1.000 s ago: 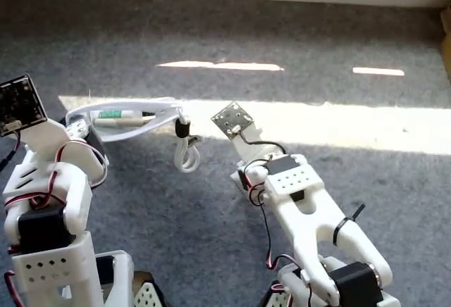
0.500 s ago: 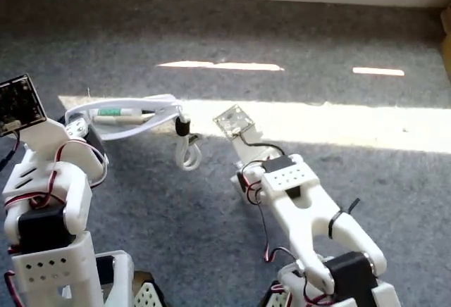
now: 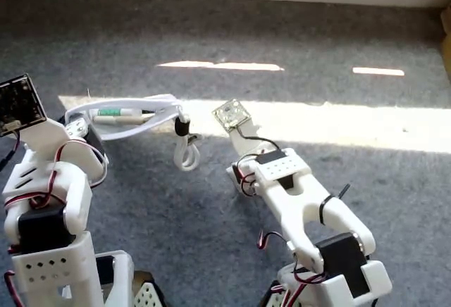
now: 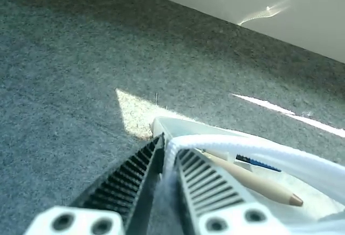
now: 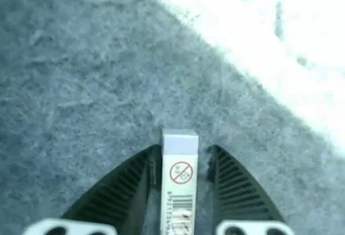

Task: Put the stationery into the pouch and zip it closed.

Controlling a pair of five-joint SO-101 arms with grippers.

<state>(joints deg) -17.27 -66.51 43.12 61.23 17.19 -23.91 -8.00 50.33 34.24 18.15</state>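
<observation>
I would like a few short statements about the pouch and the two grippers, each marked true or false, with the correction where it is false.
1. The left gripper pinches the rim of the pouch. True.
2. The pouch is zipped shut. False: its mouth is open.
3. A pencil lies inside the pouch. True.
4. The right gripper is empty. False: it holds a white bar with a printed label.
</observation>
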